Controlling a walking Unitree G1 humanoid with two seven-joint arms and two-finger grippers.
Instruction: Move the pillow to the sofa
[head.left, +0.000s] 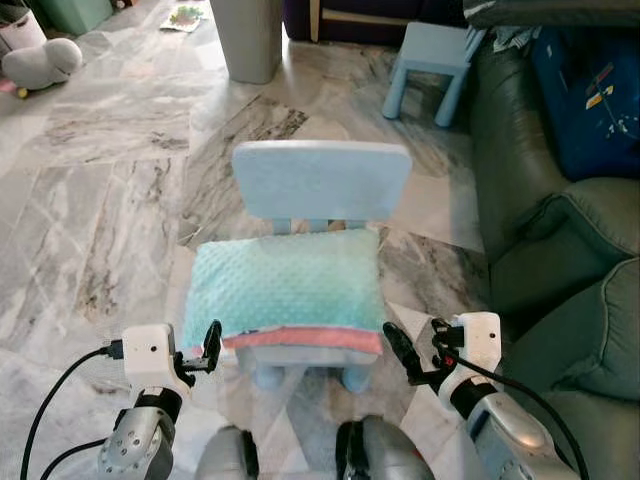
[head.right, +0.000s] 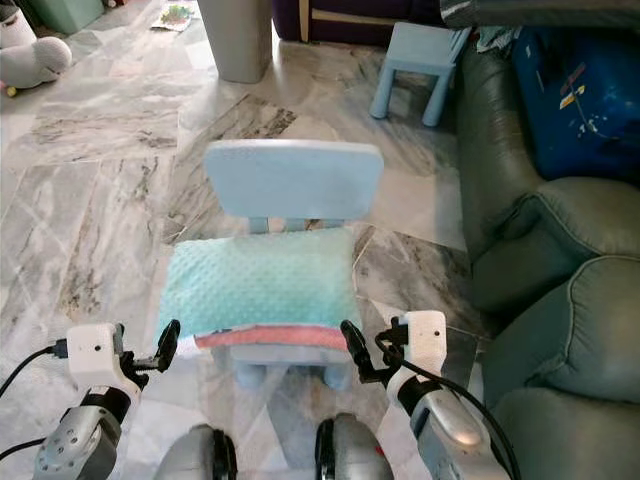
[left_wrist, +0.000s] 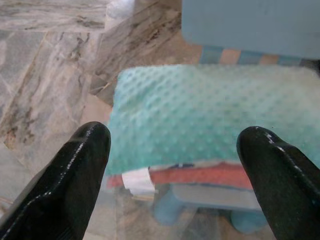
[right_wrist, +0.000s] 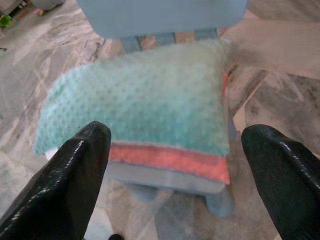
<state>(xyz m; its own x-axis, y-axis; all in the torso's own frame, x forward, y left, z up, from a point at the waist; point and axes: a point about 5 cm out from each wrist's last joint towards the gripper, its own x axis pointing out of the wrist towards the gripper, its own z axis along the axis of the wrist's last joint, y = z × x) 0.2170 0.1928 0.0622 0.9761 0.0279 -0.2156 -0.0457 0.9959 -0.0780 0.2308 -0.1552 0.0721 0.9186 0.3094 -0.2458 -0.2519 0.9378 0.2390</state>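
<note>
lying flat on chair (head.left: 320, 180), pillow (head.left: 285, 280) long axis runs left-right.

A mint dotted pillow (head.left: 287, 278) with a coral front edge lies flat across the chair (head.left: 322, 177) seat, overhanging its left edge; the green sofa (head.left: 560, 270) stands to the right.

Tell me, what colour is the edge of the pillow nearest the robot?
The pillow has a coral-pink near edge; the right wrist view shows it best.
</note>
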